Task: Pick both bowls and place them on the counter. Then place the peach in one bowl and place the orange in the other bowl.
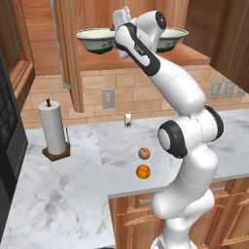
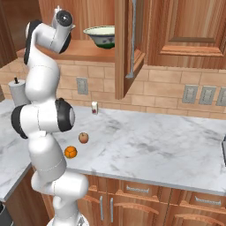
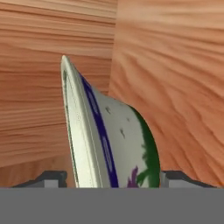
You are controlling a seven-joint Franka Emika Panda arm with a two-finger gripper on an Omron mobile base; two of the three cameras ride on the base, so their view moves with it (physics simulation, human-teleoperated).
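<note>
Bowls (image 1: 96,41) on shelf (image 1: 141,59); peach (image 1: 144,153) behind orange (image 1: 143,171).

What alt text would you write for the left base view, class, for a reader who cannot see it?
A white robot arm reaches up to a brown wooden shelf holding two cream-white bowls, its hand between them. Below, on the white marble counter, a peach and an orange lie close together, with a paper towel roll to their left.

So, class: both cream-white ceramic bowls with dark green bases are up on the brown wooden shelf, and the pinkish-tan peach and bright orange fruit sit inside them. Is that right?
Not quite. Both cream-white ceramic bowls with dark green bases are on the brown wooden shelf, but the pinkish-tan peach and bright orange fruit lie on the white marble counter, side by side, not in the bowls. The left base view shows it.
</note>
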